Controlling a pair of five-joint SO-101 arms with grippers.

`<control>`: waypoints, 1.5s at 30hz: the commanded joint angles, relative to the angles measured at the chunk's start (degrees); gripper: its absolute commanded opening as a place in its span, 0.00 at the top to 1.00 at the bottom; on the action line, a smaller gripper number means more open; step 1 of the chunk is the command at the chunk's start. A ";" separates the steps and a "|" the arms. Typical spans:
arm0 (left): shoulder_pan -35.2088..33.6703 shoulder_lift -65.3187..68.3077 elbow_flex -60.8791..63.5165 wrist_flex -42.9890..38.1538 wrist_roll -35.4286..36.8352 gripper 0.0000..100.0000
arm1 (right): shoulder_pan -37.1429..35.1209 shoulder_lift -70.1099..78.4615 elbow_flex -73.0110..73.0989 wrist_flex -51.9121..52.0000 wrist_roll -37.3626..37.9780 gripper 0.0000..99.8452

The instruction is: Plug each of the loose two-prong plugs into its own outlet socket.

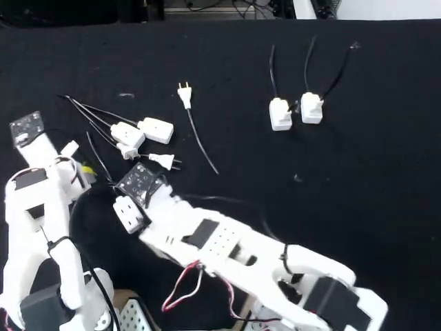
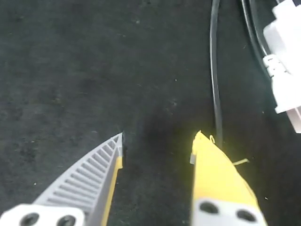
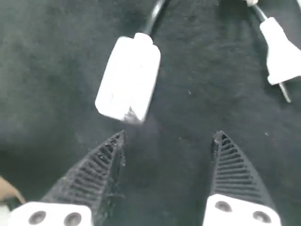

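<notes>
White socket [image 3: 128,80] lies near wide-spread right hand [image 3: 169,137]

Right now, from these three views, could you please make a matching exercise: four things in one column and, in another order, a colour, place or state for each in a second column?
Column one:
1. left gripper
2. right gripper
3. white two-prong plug with the long black cable
4. two white blocks with black cables

Column two:
A. black ribbed fingers, open
B. prongs point toward the far edge of the black table
C. one yellow finger, one grey finger, open
D. side by side on the far right part of the table

Pairs: 1-C, 2-A, 3-B, 4-D.
</notes>
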 commanded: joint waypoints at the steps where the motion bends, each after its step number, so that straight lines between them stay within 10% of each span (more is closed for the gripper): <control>1: -1.54 -1.14 -3.38 0.09 0.53 0.76 | -1.23 0.92 -3.47 -4.92 -3.43 0.72; 45: -10.59 -1.23 -3.12 -2.81 10.20 0.76 | -1.85 23.96 -22.46 -7.82 -5.01 0.72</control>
